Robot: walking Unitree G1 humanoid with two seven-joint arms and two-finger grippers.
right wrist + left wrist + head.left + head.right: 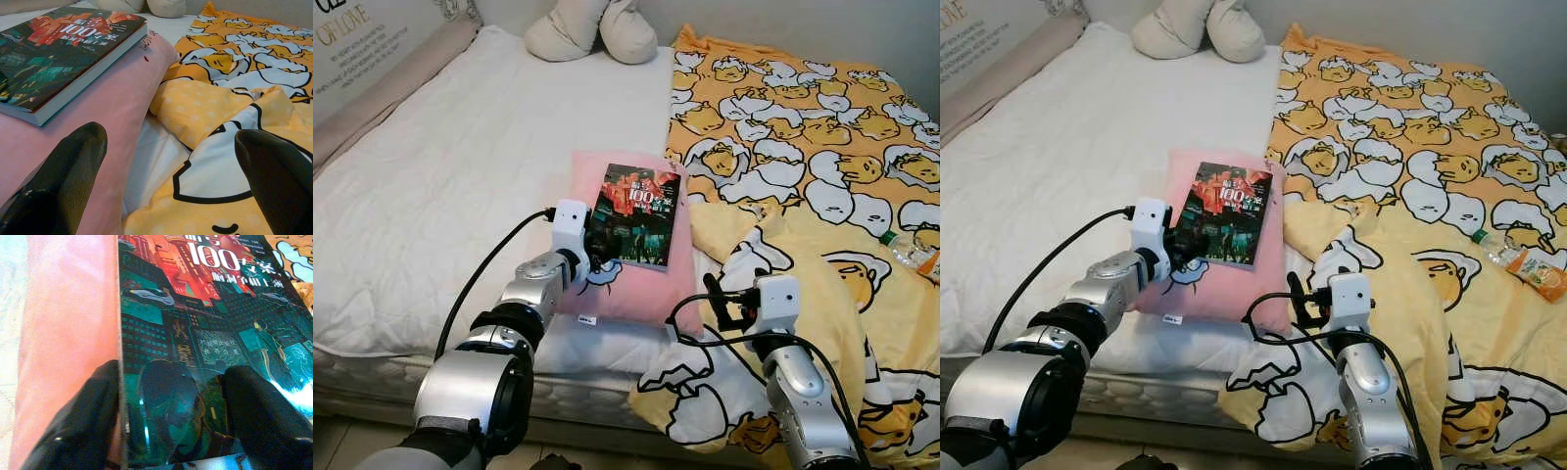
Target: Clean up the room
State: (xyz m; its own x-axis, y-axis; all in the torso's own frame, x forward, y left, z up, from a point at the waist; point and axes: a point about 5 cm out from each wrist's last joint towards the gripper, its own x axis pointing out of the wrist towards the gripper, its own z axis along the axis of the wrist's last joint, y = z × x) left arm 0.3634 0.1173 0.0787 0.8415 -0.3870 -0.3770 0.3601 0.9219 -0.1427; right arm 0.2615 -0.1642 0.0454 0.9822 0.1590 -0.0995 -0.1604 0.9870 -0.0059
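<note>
The left gripper (598,257) is at the near edge of the glossy dark paperback book with a red and teal city cover (637,213), its two black fingers (73,426) spread apart, one on the spine side and one on the cover, not closed on anything; this placement suits a grasp across the book's rigid near edge. The book lies flat on the soft pink rectangular cushion (636,294), which rests on the white quilted mattress cover (440,186) near the bed's front edge. The right gripper (722,305) hovers with fingers wide apart and empty, above the crumpled yellow blanket printed with cartoon egg figures (803,166), just beside the cushion. A clear plastic bottle with an orange label (1518,259) lies on the blanket, well apart. Two rounded beige pillows (592,29) sit at the head of the bed
</note>
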